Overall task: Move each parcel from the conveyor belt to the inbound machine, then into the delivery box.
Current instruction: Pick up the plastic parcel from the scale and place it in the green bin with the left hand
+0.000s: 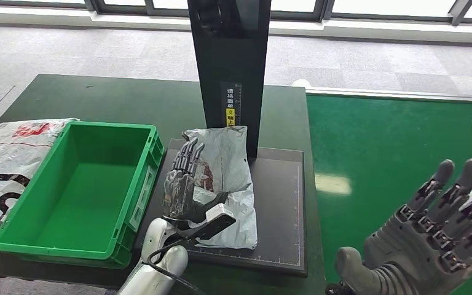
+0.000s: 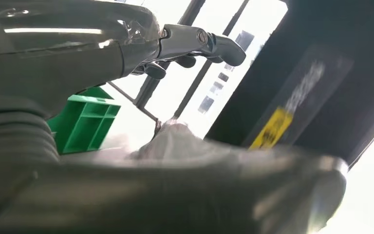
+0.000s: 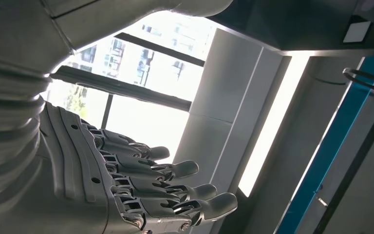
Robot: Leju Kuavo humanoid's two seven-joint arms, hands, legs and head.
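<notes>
On the dark scan plate (image 1: 283, 209) of the inbound machine (image 1: 230, 67), in the head view, we find the grey parcel (image 1: 230, 184) lying flat at the foot of the black column. Our left hand (image 1: 184, 187) lies on the parcel's near-left side, fingers stretched forward and close together, thumb out to the side; whether it pinches the film we cannot tell. The green delivery box (image 1: 80, 190) stands just beside the plate, on the left, with another bagged parcel (image 1: 6, 160) lying against its left side. Our right hand (image 1: 433, 236) hovers over the green conveyor belt (image 1: 393, 147), fingers spread, holding nothing.

From the left wrist, blurred, we see the left hand's fingers (image 2: 214, 46) extended above crumpled grey film (image 2: 175, 141).

From the right wrist, fingers (image 3: 175, 190) straight, slightly apart.

Our judgement: close thumb under the parcel's edge, gather slack film, lift clear of the box's wall before swinging left.
</notes>
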